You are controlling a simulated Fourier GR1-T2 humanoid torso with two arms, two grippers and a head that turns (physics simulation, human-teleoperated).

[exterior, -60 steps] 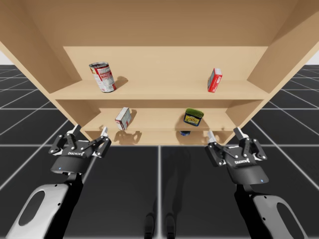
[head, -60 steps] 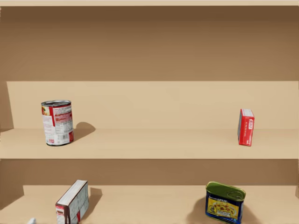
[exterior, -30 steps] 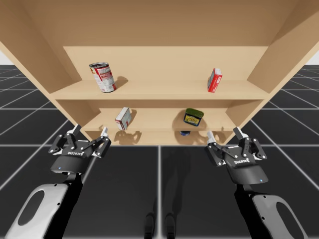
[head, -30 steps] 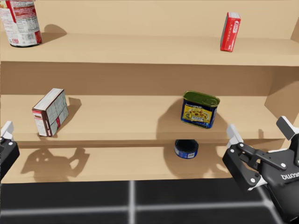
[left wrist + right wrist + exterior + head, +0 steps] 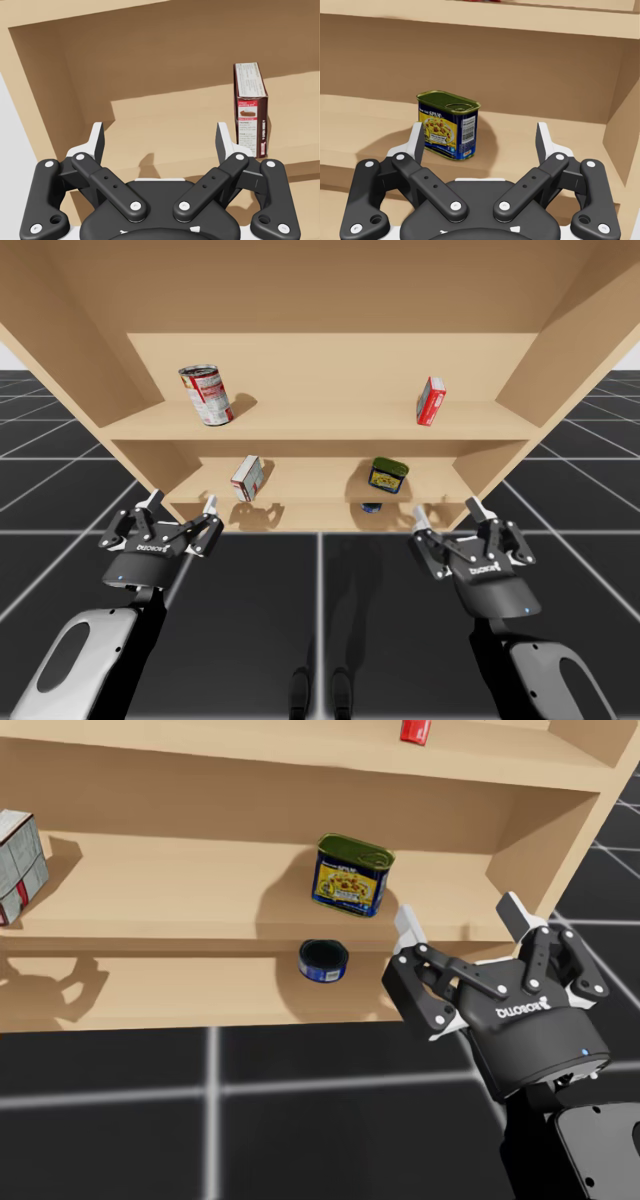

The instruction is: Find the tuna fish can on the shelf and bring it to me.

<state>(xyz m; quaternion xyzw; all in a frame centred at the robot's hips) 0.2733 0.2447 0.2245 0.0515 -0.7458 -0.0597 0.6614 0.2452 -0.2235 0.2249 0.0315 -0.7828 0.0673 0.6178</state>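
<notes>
- Sitting on the lowest board of the shelf [image 5: 320, 420], right of its middle and set back from the front edge, the low dark blue round can [image 5: 324, 961] is showing its dark top in the head view. In the high view the middle board's front edge is hiding part of it.
- The robot's right gripper [image 5: 461, 915] is hovering in front of the shelf's right end, to the right of that can and apart from it. Its fingers are spread wide and are gripping nothing.
- In the right wrist view a blue-and-yellow rectangular can [image 5: 448, 124] with a green top is standing on the middle board, ahead of the spread fingers. The gripper's black body is covering the board's front edge beneath it.
- The left gripper [image 5: 181, 502] is hanging in front of the shelf's left end, its fingers likewise splayed and empty.
- A gripper-shaped shadow [image 5: 50, 982] is falling on the left part of the lowest board.
- A white-and-red box [image 5: 250, 108] is standing upright on the middle board ahead of the left gripper, beyond one finger. The head view's left edge is cutting part of it off.
- A red box [image 5: 431, 401] is standing on the right part of the top board. The head view is showing just its lower end at the upper edge.
- A red-and-white round can [image 5: 206, 394] is standing on the left part of the top board.
</notes>
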